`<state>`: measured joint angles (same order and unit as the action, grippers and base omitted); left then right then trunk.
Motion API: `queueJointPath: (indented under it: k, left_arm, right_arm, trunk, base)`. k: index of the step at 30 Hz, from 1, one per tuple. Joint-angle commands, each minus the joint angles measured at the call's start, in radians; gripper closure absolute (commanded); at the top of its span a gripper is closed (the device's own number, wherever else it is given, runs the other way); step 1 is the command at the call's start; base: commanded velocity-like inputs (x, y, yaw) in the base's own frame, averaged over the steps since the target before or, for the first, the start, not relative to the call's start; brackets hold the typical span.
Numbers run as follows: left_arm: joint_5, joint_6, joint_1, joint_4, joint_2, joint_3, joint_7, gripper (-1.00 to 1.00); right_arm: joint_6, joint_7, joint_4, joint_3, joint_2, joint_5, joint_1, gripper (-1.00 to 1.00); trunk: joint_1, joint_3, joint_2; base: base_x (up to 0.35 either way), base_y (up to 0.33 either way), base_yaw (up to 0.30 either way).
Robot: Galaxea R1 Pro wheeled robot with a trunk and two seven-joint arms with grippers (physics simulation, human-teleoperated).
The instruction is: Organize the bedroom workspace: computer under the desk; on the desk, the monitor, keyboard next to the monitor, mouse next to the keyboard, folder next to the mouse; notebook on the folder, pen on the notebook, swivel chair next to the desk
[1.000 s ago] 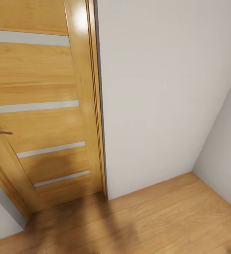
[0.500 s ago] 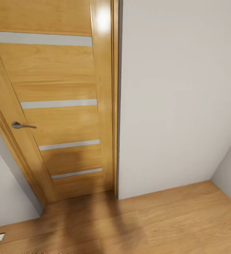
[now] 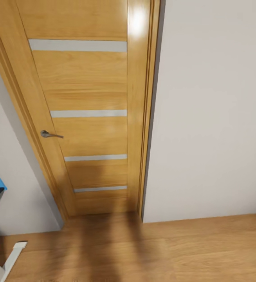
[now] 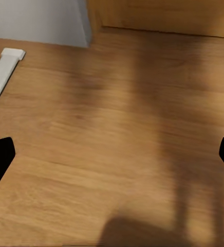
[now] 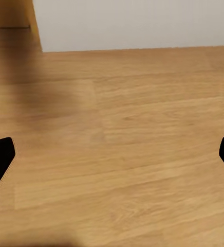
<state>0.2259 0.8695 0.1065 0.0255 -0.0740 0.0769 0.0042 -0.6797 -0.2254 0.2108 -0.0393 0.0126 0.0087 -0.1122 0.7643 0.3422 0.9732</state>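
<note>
Closed wooden door ahead, one handle.
Both pincers, left pincer and right pincer, spread wide over bare wood floor; white leg lower left.

Wooden floor at the foot of a closed door

A floor of warm oak-coloured planks is seen running up to the wooden door and to the white wall beside it. A broad dark shadow is cast across the planks directly in front of the door. Well to the handle side of the door, a white, flat-ended leg or foot is set on the boards; what it belongs to cannot be told. In the left wrist view the same white piece is seen resting on the planks near the wall corner.
</note>
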Motion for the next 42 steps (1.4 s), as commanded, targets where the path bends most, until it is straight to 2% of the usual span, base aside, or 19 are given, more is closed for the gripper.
queueJointPath:
  k: [1, 6, 13, 17, 26, 37, 42]
  left_arm:
    - [-0.007, 0.003, 0.001, -0.001, 0.000, 0.007, 0.000, -1.00]
    - [-0.007, 0.002, 0.001, -0.001, 0.000, 0.007, 0.000, -1.00]
    - [-0.006, -0.063, 0.001, 0.000, 0.000, 0.009, -0.001, -1.00]
    - [-0.006, -0.074, 0.001, 0.000, 0.000, 0.010, -0.001, -1.00]
    - [-0.005, -0.075, 0.001, 0.001, -0.001, 0.011, -0.001, -1.00]
    - [-0.005, -0.076, 0.001, 0.001, 0.000, 0.011, -0.001, -1.00]
    - [-0.005, -0.076, 0.001, 0.000, 0.000, 0.011, -0.001, -1.00]
  right_arm:
    - [-0.002, -0.006, 0.000, -0.004, 0.001, 0.002, -0.001, -1.00]
    - [-0.001, -0.006, -0.013, -0.004, 0.000, 0.003, -0.001, -1.00]
    - [-0.001, -0.006, -0.023, -0.004, 0.000, 0.004, -0.001, -1.00]
    - [-0.001, -0.006, -0.023, -0.004, 0.000, 0.004, 0.000, -1.00]
    - [-0.001, -0.006, -0.024, -0.004, 0.000, 0.004, 0.000, -1.00]
    - [-0.001, -0.006, -0.024, -0.004, 0.000, 0.009, 0.000, -1.00]
    - [-0.002, -0.005, -0.024, -0.004, 0.001, 0.010, 0.000, -1.00]
  trunk:
    - [0.000, 0.001, 0.001]
    - [0.000, 0.001, 0.001]
    - [0.000, 0.001, 0.001]
    - [0.000, 0.001, 0.001]
    - [0.000, 0.001, 0.001]
    - [0.000, 0.001, 0.001]
    - [0.000, 0.001, 0.001]
  base:
    - [0.000, 0.000, 0.277]
    - [0.000, 0.000, 0.277]
    - [0.000, 0.000, 0.277]
    - [0.000, 0.000, 0.278]
    - [-0.013, -0.007, 0.279]
    - [-0.153, -0.211, 0.272]
    - [-0.017, -0.075, 0.089]
